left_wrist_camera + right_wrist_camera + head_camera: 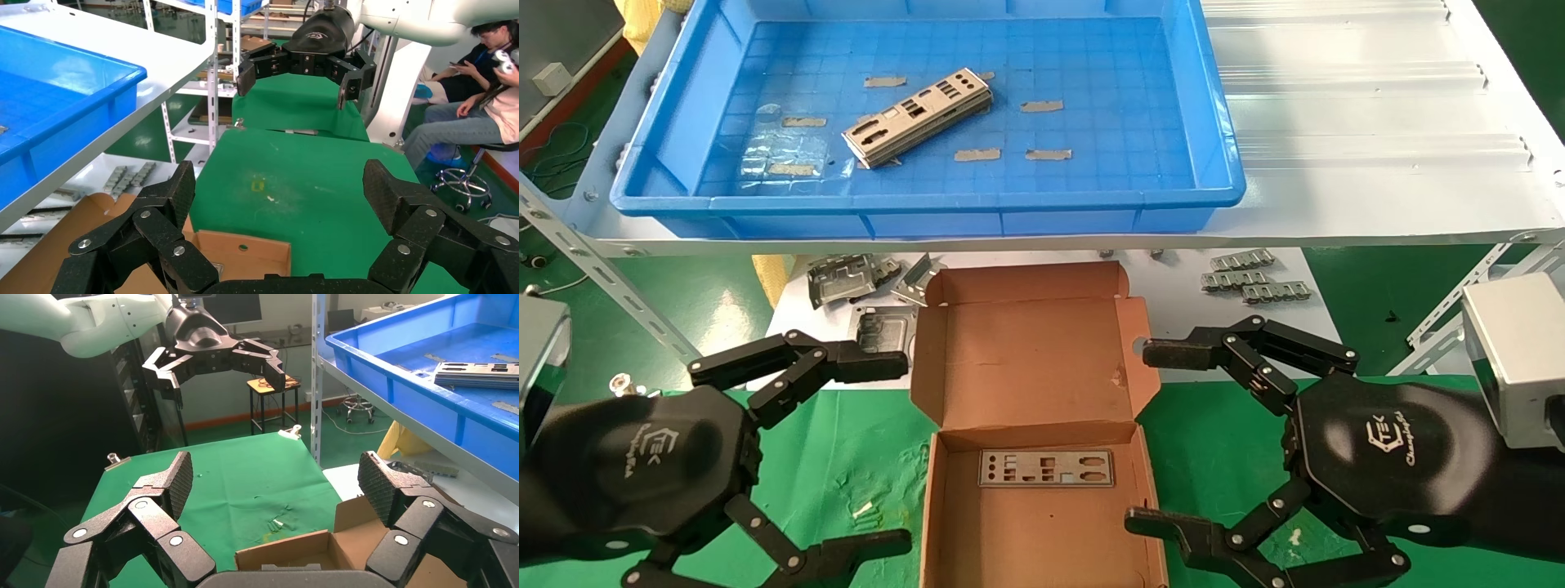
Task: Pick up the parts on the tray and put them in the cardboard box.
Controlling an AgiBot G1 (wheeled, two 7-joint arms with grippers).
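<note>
A stack of thin grey punched metal plates [919, 118] lies slanted in the blue tray [1209, 106] on the upper shelf; it also shows in the right wrist view [476, 373]. One such plate [1047, 468] lies flat in the open cardboard box [1026, 359] on the green mat. My left gripper [903, 449] is open and empty, left of the box. My right gripper [1140, 437] is open and empty, right of the box. Both hang higher than the box, below the shelf.
Squarish stamped metal frames [846, 282] and small ridged strips [1254, 282] lie on the white lower surface behind the box. Slotted shelf struts [592, 261] run down at both sides. The shelf's front edge [1336, 233] overhangs the box's lid.
</note>
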